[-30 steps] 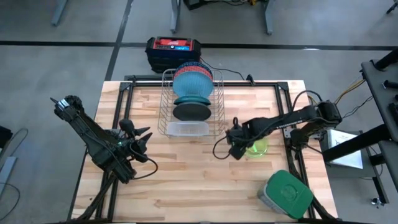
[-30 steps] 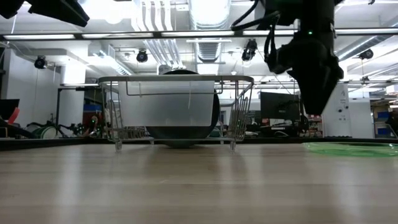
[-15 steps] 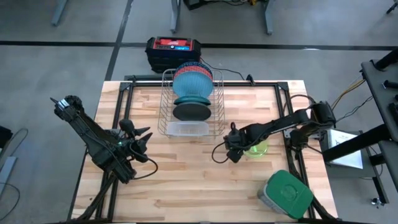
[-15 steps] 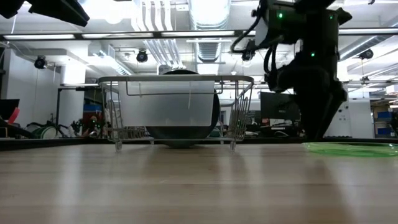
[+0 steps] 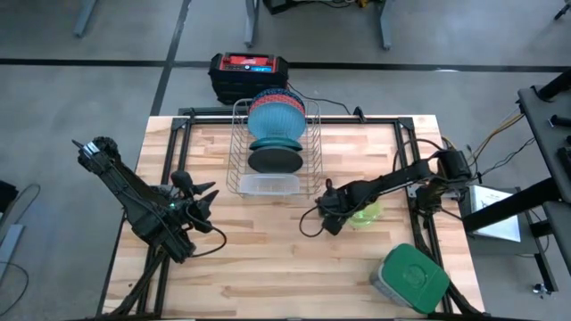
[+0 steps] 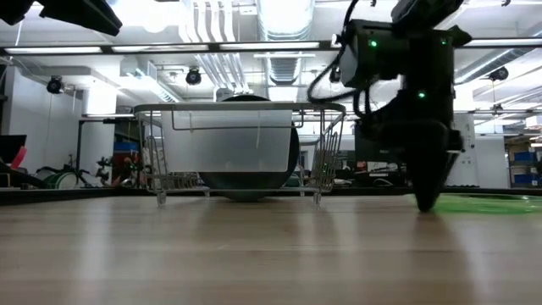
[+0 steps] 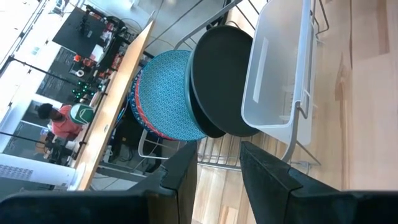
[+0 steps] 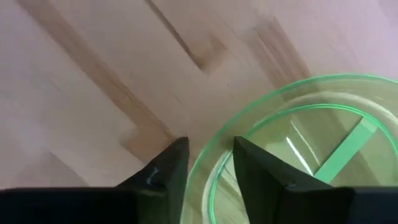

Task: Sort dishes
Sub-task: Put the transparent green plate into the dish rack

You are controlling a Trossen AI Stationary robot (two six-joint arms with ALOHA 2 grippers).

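Neon-green translucent bowl (image 8: 298, 143) is showing a green stripe inside; blue-speckled plate (image 7: 163, 93) is fronting a red-patterned one (edge only), black plate (image 7: 221, 81), clear white container (image 7: 280, 62), light wood table (image 5: 268, 259).

The high view looks straight down on the whole table (image 5: 268, 259); the low view sits at tabletop height facing the wire rack (image 6: 241, 151), which the left wrist view also shares; the right wrist view hovers close above the green bowl (image 8: 298, 149)
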